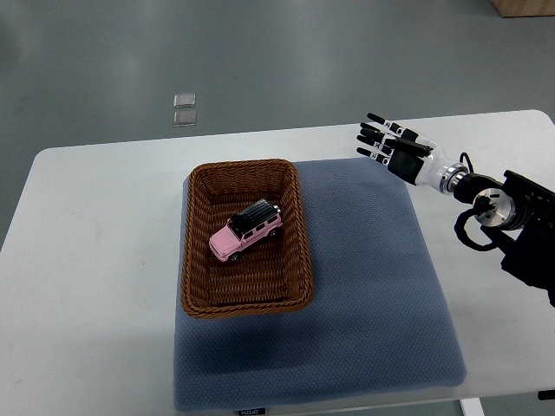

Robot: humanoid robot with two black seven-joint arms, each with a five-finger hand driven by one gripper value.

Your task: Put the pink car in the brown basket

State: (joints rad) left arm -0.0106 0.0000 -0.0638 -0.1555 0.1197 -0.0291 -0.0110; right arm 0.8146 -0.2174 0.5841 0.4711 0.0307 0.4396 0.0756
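Observation:
A pink toy car (246, 230) with a black roof lies inside the brown wicker basket (297, 227), angled across its floor. The basket stands on the left part of a blue-grey mat (373, 277). My right hand (388, 141) hovers over the mat's far right corner, well to the right of the basket, fingers spread and holding nothing. Its arm comes in from the right edge. My left arm does not show.
The mat lies on a white table (95, 260). Two small clear squares (184, 108) lie on the grey floor beyond the table's far edge. A brown box corner (525, 7) shows at the top right.

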